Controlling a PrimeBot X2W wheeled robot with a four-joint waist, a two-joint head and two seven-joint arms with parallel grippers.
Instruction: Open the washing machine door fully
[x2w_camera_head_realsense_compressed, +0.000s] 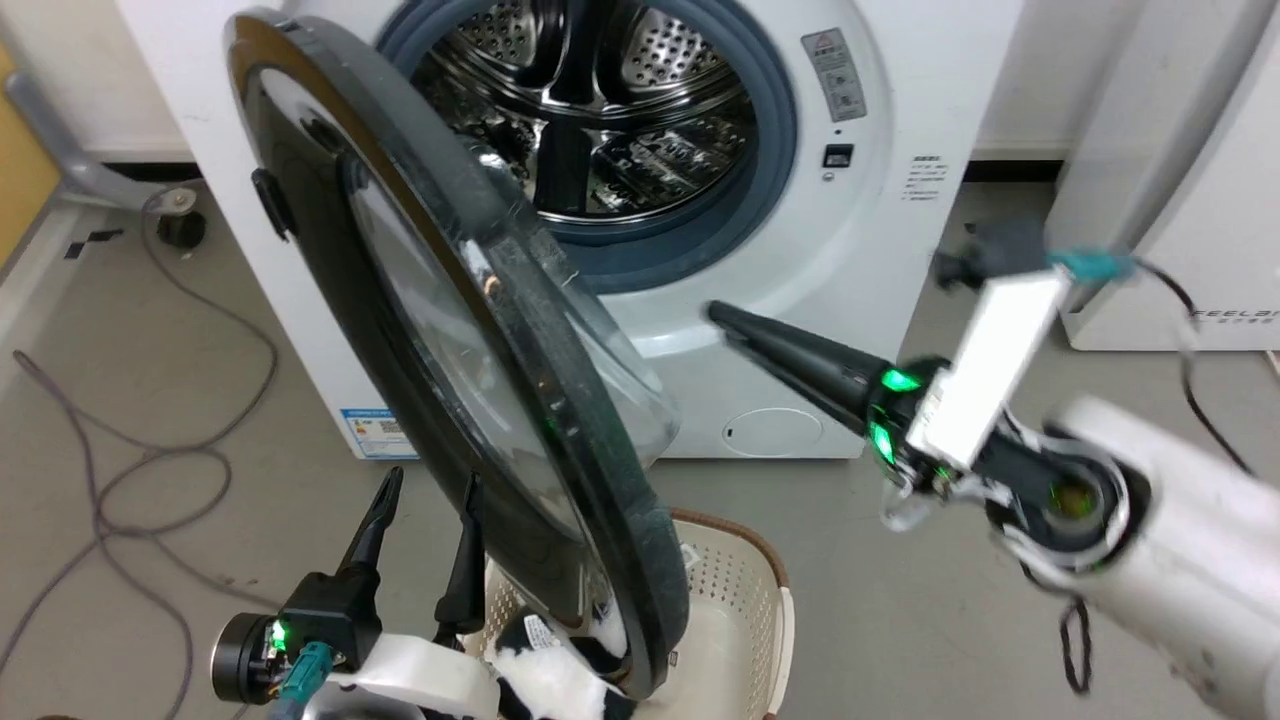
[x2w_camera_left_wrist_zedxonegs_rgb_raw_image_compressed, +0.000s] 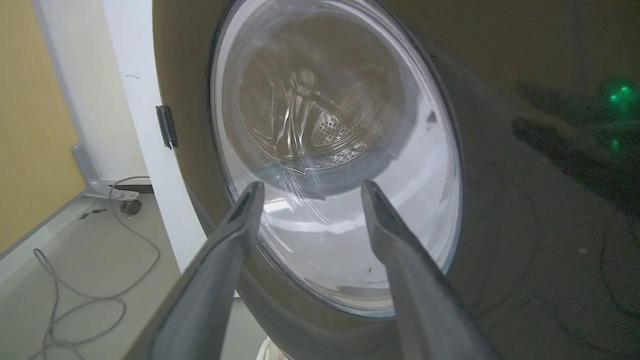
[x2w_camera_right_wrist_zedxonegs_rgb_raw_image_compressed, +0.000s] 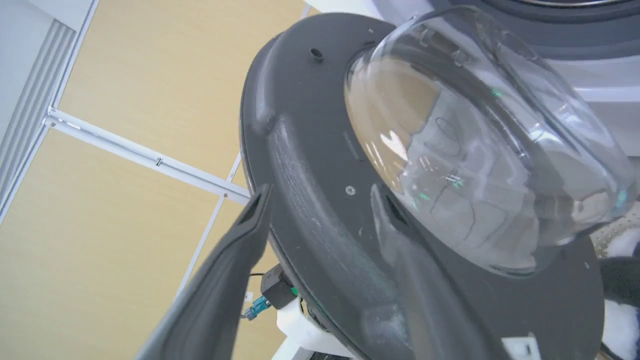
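The washing machine (x2w_camera_head_realsense_compressed: 880, 130) stands white at the back, its grey rubber ring and steel drum (x2w_camera_head_realsense_compressed: 620, 110) exposed. The washing machine door (x2w_camera_head_realsense_compressed: 470, 330) is swung partly out, hinged at the left, its edge turned toward me and its glass bowl (x2w_camera_head_realsense_compressed: 625, 385) bulging right. My left gripper (x2w_camera_head_realsense_compressed: 428, 495) is open just in front of the door's glossy outer face (x2w_camera_left_wrist_zedxonegs_rgb_raw_image_compressed: 500, 200); its fingers (x2w_camera_left_wrist_zedxonegs_rgb_raw_image_compressed: 240, 220) frame the window. My right gripper (x2w_camera_head_realsense_compressed: 720, 315) points left at the door's inner side, a little short of the bowl (x2w_camera_right_wrist_zedxonegs_rgb_raw_image_compressed: 480, 150). It is open, with the dark grey inner rim (x2w_camera_right_wrist_zedxonegs_rgb_raw_image_compressed: 310, 165) behind its fingertips.
A cream laundry basket (x2w_camera_head_realsense_compressed: 745, 590) holding black-and-white cloth (x2w_camera_head_realsense_compressed: 545, 685) sits under the door's lower edge. Cables (x2w_camera_head_realsense_compressed: 150, 450) loop over the floor at the left. A white appliance (x2w_camera_head_realsense_compressed: 1190, 190) stands right of the washer. A yellow panel wall (x2w_camera_left_wrist_zedxonegs_rgb_raw_image_compressed: 30, 125) is further left.
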